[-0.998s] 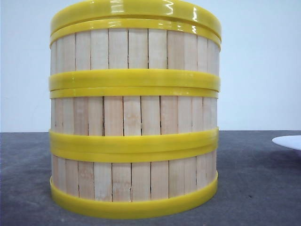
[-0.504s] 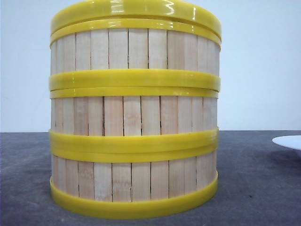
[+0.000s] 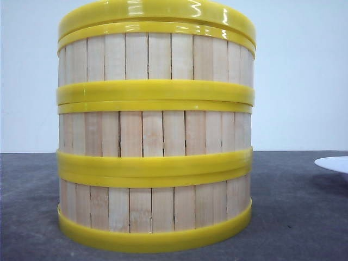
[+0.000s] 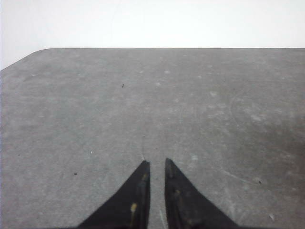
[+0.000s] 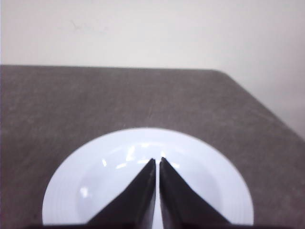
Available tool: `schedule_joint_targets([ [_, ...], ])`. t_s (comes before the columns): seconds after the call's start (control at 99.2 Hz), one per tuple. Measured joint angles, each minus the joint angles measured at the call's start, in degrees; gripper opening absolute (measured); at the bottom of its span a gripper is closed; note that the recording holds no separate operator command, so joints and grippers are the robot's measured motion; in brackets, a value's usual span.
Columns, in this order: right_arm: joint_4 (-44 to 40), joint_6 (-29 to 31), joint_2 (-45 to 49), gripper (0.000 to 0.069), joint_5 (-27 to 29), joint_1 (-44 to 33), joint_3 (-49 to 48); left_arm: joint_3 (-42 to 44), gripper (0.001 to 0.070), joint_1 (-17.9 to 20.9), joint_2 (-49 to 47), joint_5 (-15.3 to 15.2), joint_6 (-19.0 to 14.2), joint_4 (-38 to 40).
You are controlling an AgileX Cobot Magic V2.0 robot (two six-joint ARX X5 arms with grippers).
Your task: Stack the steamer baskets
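While the three steamer baskets [image 3: 155, 130] stand stacked near the tabletop's [image 3: 293, 217] front edge, they look light, stiff and glossy-rimmed, best gripped by the slatted wall. Only the wrist views show the grippers: the left gripper [image 4: 157, 164] nearly closed and empty over bare tabletop, the right gripper [image 5: 157, 162] closed and empty above the white plate [image 5: 62, 200].

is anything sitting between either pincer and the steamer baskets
None of the views can settle that. The steamer baskets are already stacked three high. The left pincer faces only bare table, the right pincer is over the white plate; neither wrist view shows the baskets.
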Motion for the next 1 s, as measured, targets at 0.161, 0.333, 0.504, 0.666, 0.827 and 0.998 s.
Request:
schedule_joint_targets([
  [0.161, -0.02, 0.7, -1.46, 0.0007, -0.83, -0.42, -1.55, 0.0, 0.0029, 0.0, 0.0, 0.0, 0.0, 0.0],
  [0.333, -0.24, 0.74, -1.49, 0.0007, -0.79, -0.44, -1.66, 0.0, 0.0029, 0.0, 0.0, 0.0, 0.0, 0.0],
  [0.504, -0.22, 0.76, -1.49, 0.0007, -0.79, -0.44, -1.66, 0.0, 0.0029, 0.0, 0.0, 0.0, 0.0, 0.0],
  [0.666, -0.22, 0.76, -1.49, 0.0007, -0.79, -0.44, -1.66, 0.0, 0.0029, 0.0, 0.0, 0.0, 0.0, 0.0],
  [0.827, -0.22, 0.76, -1.49, 0.0007, -0.79, -0.44, -1.66, 0.0, 0.0029, 0.0, 0.0, 0.0, 0.0, 0.0],
  [0.998, -0.2, 0.76, -1.49, 0.0007, -0.76, -0.44, -1.66, 0.0, 0.0029, 0.0, 0.0, 0.0, 0.0, 0.0],
])
